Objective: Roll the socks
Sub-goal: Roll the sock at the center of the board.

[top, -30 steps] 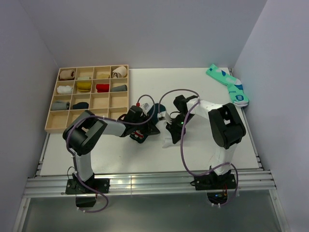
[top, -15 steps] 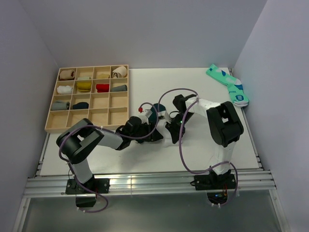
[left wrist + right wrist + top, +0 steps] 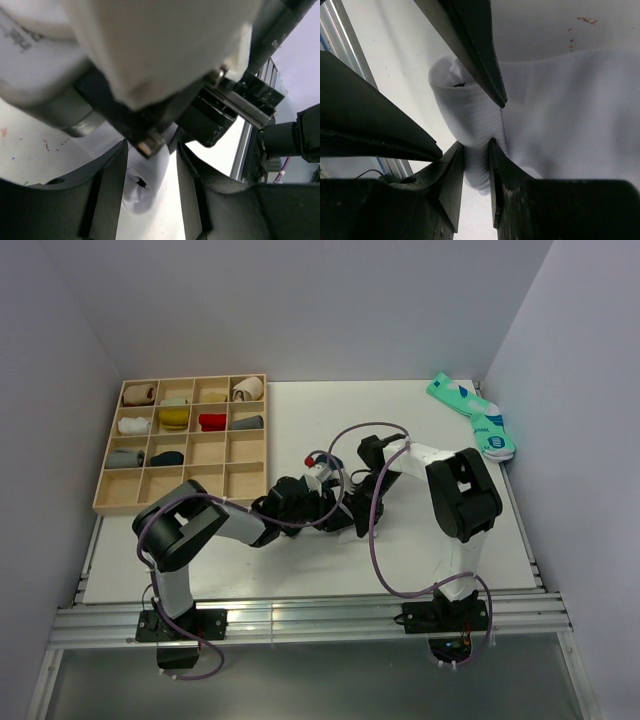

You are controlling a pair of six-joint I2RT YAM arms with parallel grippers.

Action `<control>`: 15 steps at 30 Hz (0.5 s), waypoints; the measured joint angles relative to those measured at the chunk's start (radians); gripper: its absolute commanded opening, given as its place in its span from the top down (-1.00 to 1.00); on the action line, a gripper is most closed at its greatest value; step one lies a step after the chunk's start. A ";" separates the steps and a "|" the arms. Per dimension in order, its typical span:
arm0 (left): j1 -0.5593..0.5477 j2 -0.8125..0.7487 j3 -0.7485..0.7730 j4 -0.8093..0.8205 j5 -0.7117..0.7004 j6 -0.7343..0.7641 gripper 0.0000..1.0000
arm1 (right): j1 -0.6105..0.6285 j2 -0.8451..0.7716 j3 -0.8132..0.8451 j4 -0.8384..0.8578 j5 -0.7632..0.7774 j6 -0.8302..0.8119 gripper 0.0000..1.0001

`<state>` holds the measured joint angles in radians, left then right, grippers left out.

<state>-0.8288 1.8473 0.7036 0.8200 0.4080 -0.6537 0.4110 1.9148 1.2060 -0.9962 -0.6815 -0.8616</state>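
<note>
The white sock [image 3: 555,115] lies on the table [image 3: 260,575] in the middle, between the two arms, where both claws meet. One part of it is already wound into a roll. The other part is flat and spreads to the right in the right wrist view.

The right claw [image 3: 476,150] is clenched on the near end of this roll, and the cloth is pressed between its two fingers. The left claw [image 3: 150,167] comes from the opposite side. Its jaws stand apart on either side of the roll, and a thin strip of table shows beside one finger, so I judge it released and not grasping.

The long axis of the roll runs nearly straight away from the right claw, with the open end pointing toward the left claw. Both arms are equally near, one at each end. I think the rolling must go across this axis, toward the flat part.

Of the two socks to roll, I see only the white one clearly. The dark green sock I cannot find for sure under the arms.

The mint-green socks [image 3: 475,420], two of them, lie at the far right corner. The wooden tray [image 3: 195,378] at the far left has sixteen compartments, and at least nine hold a rolled sock.
</note>
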 measured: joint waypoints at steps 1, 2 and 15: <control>-0.002 0.003 0.003 -0.003 -0.001 0.008 0.01 | -0.002 0.000 0.000 -0.001 0.000 0.001 0.74; -0.002 0.003 0.004 -0.005 0.002 0.012 0.01 | -0.003 0.001 0.000 -0.002 -0.002 0.001 0.74; 0.002 0.028 0.039 -0.045 0.002 0.064 0.01 | -0.015 0.015 0.005 -0.019 -0.019 0.009 0.74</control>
<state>-0.8272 1.8755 0.7425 0.7746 0.4099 -0.5892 0.3962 1.9301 1.2106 -1.0157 -0.7010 -0.8528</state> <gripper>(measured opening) 0.495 0.299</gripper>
